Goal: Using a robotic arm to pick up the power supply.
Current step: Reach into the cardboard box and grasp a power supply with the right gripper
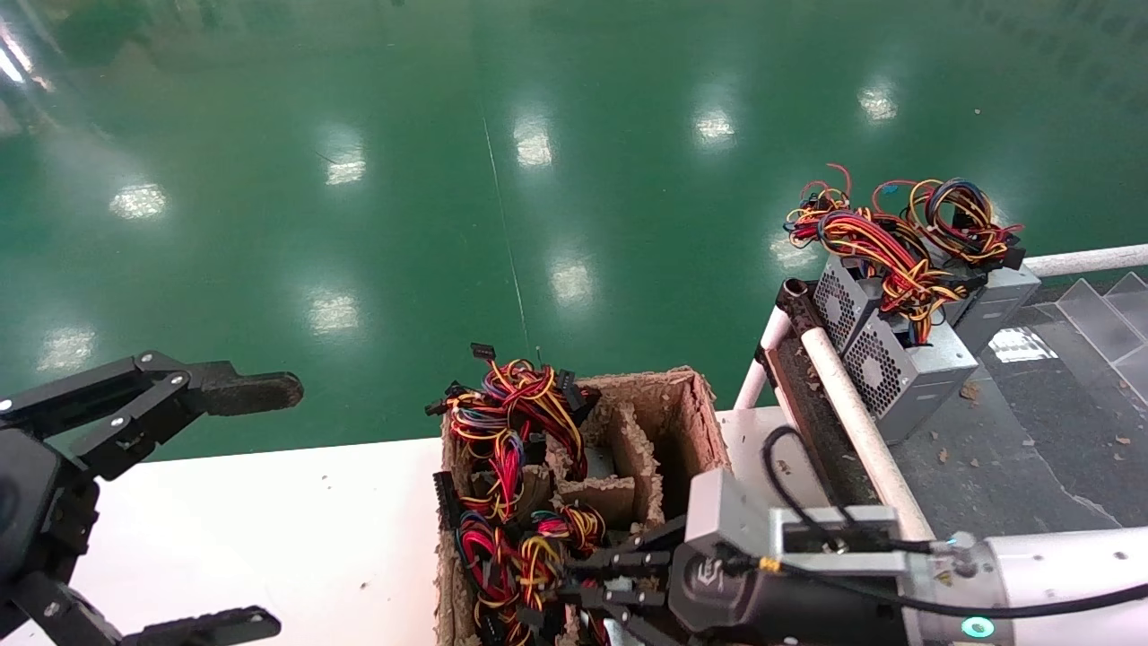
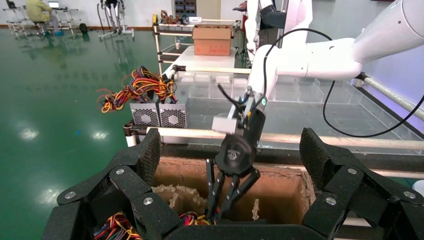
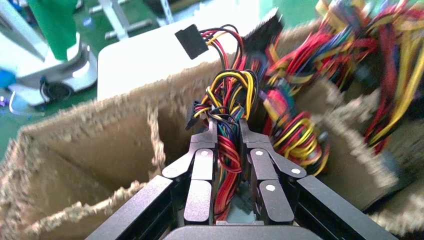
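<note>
Power supply [image 3: 239, 212] grey, red-yellow wires pinched by right gripper [image 3: 227, 131]

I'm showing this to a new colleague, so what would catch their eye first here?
The tangled red and yellow wires spilling from the torn cardboard box, where the right hand has closed on a bundle. Next, two silver power supplies behind the rail to the right, and the left hand hanging open.
</note>
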`<state>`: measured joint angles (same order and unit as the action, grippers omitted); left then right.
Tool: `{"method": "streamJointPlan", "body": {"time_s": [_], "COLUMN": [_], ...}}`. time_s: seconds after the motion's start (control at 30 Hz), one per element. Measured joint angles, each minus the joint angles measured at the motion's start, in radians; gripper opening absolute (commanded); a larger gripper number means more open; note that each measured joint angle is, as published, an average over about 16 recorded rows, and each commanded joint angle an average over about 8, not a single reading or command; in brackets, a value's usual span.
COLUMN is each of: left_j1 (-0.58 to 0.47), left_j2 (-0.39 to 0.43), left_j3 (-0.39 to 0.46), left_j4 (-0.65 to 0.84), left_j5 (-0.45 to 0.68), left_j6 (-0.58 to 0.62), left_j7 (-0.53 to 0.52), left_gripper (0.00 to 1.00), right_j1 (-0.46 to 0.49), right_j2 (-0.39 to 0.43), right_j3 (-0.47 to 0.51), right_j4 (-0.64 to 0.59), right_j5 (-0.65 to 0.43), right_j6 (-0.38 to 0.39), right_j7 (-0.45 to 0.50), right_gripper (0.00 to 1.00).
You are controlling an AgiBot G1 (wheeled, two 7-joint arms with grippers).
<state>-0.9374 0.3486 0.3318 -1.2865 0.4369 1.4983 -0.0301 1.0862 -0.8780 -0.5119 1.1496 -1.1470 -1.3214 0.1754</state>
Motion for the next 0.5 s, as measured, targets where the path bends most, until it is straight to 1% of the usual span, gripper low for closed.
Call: {"method": "streamJointPlan", "body": {"time_s": [0.27,0.5], "left_j1": [0.000,0.000], "left_j2": [0.000,0.000], "left_j3": [0.000,0.001], "left_j4": [0.000,0.000], "left_j5": [0.000,0.000], "left_j6": [0.000,0.000], "left_j7": [0.000,0.000], "left_gripper": [1.00,1.00], "right_j1": [0.008,0.045], "right_j2": [0.043,0.088], "right_j3": [0.069,0.141], "right_j4": [0.006,-0.017], "right_j5": [0.120,0.242], "right_j6": [-0.034,-0.076], "right_j7": [-0.005,0.009], "right_gripper": [0.00,0.00]}}
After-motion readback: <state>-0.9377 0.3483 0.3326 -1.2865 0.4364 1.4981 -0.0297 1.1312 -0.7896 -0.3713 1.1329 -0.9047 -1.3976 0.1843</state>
